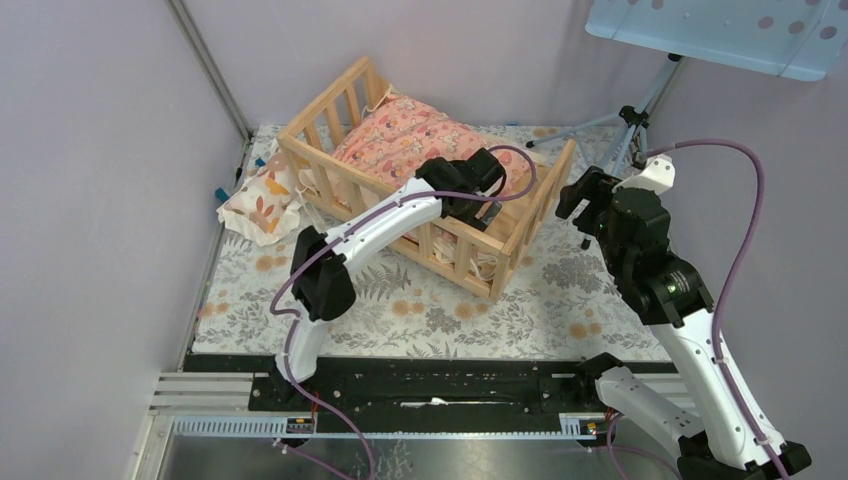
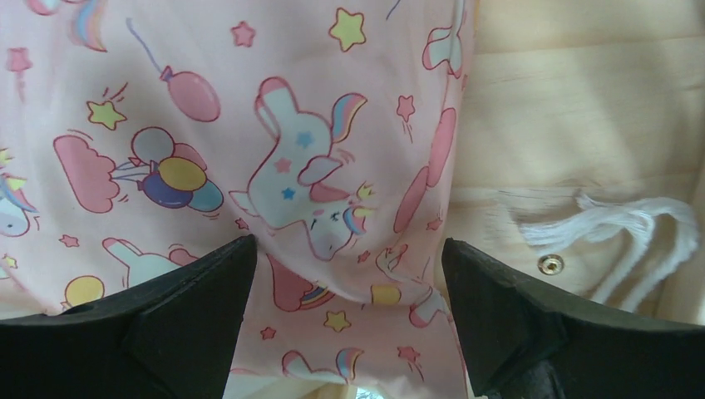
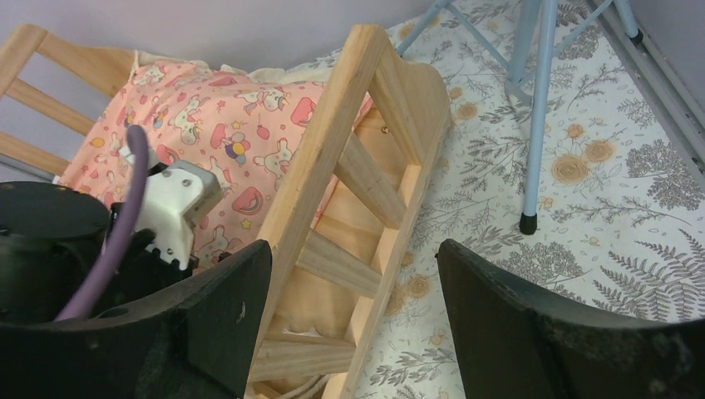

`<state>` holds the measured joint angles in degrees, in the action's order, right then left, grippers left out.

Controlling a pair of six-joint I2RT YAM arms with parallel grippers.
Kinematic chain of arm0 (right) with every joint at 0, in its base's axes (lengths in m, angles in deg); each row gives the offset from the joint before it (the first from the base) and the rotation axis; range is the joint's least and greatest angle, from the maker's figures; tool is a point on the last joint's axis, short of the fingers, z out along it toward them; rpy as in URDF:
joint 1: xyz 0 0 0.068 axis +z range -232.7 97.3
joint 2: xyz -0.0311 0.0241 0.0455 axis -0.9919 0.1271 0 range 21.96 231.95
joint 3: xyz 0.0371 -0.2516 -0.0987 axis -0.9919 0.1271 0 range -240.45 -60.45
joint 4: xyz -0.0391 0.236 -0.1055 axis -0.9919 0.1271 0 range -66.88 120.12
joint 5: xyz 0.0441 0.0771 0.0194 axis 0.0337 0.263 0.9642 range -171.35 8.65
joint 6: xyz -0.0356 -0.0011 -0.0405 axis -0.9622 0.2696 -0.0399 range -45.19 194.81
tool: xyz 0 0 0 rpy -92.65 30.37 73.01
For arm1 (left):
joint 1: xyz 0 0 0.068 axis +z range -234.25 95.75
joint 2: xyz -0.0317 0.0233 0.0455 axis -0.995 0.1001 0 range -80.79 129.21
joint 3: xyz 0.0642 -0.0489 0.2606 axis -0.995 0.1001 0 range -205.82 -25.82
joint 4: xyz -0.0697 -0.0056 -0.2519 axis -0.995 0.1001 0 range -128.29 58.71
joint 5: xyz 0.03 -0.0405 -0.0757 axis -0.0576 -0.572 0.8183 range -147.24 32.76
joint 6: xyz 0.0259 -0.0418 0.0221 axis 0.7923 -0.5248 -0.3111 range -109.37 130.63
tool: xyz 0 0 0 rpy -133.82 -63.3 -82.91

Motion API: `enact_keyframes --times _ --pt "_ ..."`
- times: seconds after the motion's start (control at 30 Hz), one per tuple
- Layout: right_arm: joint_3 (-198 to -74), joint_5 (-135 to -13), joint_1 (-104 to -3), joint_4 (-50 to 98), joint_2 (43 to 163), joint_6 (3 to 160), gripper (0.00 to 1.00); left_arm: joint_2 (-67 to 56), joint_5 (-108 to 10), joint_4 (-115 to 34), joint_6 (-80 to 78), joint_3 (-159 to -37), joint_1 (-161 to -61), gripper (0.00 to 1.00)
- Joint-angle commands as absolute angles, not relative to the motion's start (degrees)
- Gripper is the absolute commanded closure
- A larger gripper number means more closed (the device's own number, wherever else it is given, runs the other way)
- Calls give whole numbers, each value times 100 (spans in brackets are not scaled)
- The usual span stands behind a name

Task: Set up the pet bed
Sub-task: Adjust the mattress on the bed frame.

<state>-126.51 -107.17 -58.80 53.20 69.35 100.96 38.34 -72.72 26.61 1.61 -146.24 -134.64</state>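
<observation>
**A:** Why does our pet bed (image 1: 318, 108) sit mid-tabletop (image 1: 560, 310) with the unicorn cushion (image 1: 400, 135) inside?

**B:** We judge it's so both arms can reach. Our left claw (image 2: 349, 258) hangs wide open over the cushion's edge, gripping nothing; we cannot tell if it touches. Our right claw (image 3: 351, 249), equally wide and empty, hovers beside the end rail.
</observation>
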Motion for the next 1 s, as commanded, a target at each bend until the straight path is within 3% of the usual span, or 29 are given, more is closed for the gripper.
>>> enact_keyframes --times 0.0,0.1,0.27,0.43,0.6,0.97 --pt "-12579 -10631 -5839 5261 6881 10049 20 4026 -7405 2835 232 -14850 -13448 11" --pt "-12496 -10646 -5844 5251 6848 10049 20 4115 -7309 2843 212 -14750 -13445 19" --pt "-12388 -10623 -5839 5226 6805 10055 20 4122 -7019 2849 225 -14632 -13450 41" --pt "-12292 -10544 -5843 5206 6753 10111 20 4029 -6489 2803 245 -14787 -13451 76" --pt "-12234 -10486 -5844 5202 6708 10154 20 3784 -5842 2636 218 -15007 -13448 98" --pt "-12083 -10422 -5843 5164 6652 10211 20 2967 -4830 1953 -123 -15109 -13390 100"
